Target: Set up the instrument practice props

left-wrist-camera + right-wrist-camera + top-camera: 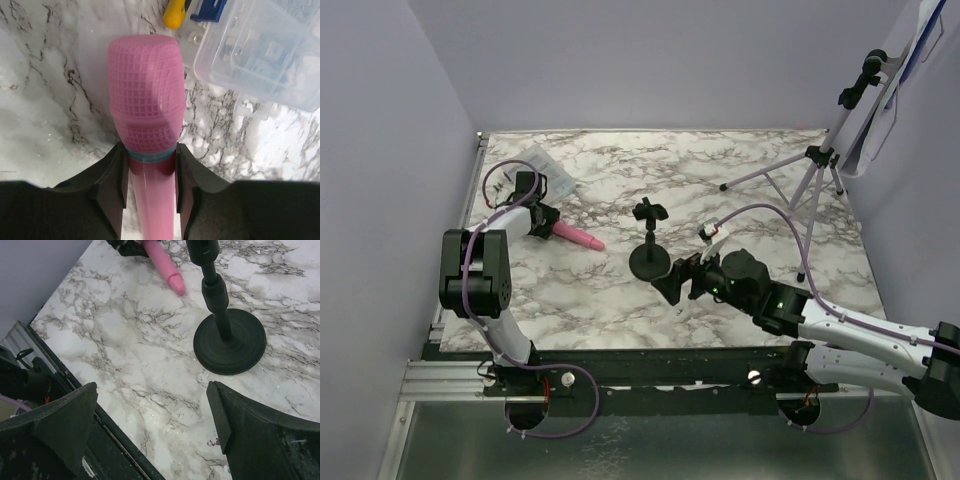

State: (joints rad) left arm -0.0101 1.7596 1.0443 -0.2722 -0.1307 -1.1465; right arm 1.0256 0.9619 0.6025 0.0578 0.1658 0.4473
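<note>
I note the left pincer (150, 165) pinching the pink grid-headed microphone (145, 90) by the marbled tabletop (620, 310) left edge; right pincer (151, 390) spread near the black round-based mic stand (229, 347).

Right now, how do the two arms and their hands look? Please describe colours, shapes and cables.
The left arm and right arm match: black joint blocks, white links. A thin purple cable loops along each. The left hand and right hand are black, each with two broad matte fingers.
</note>
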